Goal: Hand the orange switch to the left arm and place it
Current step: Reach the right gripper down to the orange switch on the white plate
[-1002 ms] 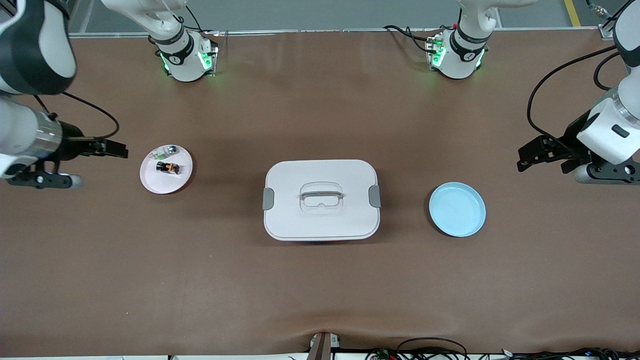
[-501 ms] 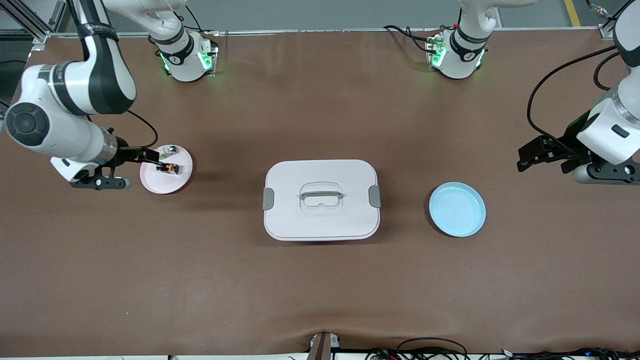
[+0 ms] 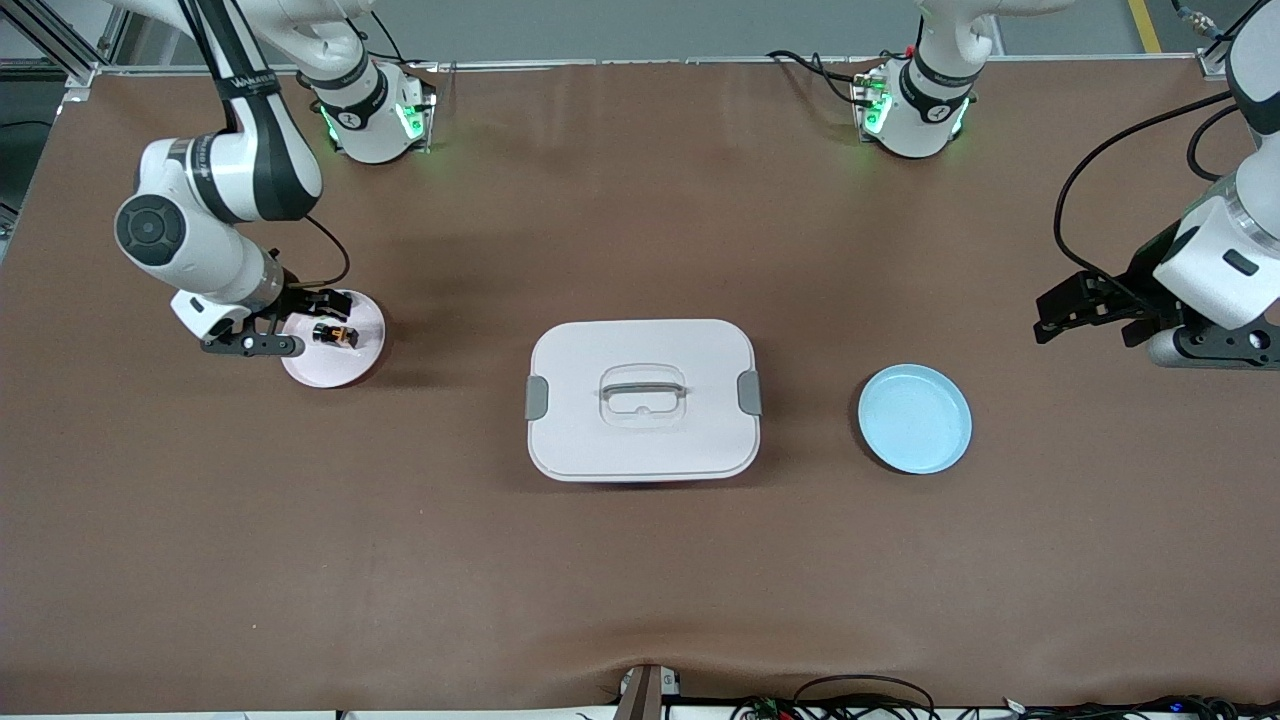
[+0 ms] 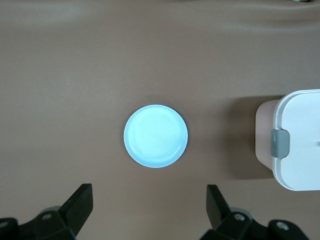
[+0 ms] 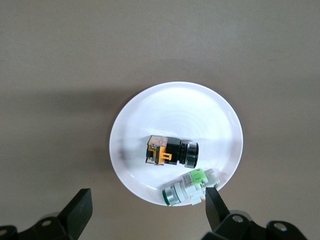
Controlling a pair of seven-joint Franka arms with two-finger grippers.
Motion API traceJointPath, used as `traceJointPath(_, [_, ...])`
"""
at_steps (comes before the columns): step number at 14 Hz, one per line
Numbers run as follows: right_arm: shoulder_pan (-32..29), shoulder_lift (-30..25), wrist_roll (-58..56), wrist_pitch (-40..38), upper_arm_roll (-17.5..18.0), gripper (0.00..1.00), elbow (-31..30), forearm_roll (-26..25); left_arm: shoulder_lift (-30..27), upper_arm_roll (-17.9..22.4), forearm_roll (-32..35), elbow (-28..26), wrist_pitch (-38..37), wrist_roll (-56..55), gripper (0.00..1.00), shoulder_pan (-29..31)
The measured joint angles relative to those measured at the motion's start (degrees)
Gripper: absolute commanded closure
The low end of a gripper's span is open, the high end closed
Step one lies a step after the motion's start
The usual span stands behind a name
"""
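Over the white plate (image 3: pixel 335 362) holding the orange switch (image 3: pixel 334 335), the right tool (image 3: pixel 318 318) has just arrived, spread and ready to descend, while the left tool (image 3: pixel 1062 312) waits spread near the blue plate (image 3: pixel 914 418).

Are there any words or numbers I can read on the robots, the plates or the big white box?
None can be read.
The right arm has a band of white letters, too blurred to read.
The box, blue plate, pink plate and orange switch show no writing.
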Motion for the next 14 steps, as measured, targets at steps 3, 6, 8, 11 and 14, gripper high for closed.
traceJointPath(3, [-0.21,0.60,0.35,3.00,-0.05,0.00,-1.92,-3.12,0.01,0.00,0.00,0.00,0.00,-0.02,0.00,-0.01])
traceJointPath(6, [-1.75,3.16,2.04,7.00,-0.10,0.00,-2.47,-6.45,0.13,-0.01,0.00,0.00,0.00,-0.04,0.00,-0.02])
traceJointPath(8, [-3.38,5.74,2.04,12.61,-0.15,0.00,-4.01,-6.62,0.25,-0.01,0.00,0.00,0.00,-0.06,0.00,-0.02])
traceJointPath(11, [-4.30,9.41,3.27,17.22,-0.17,0.00,-5.43,-6.70,0.33,-0.01,0.00,0.00,0.00,-0.06,0.00,-0.02])
traceJointPath(14, [-4.05,10.11,6.05,17.43,0.16,0.00,-5.43,-6.85,0.38,-0.01,0.00,0.00,0.00,-0.06,0.00,-0.02])
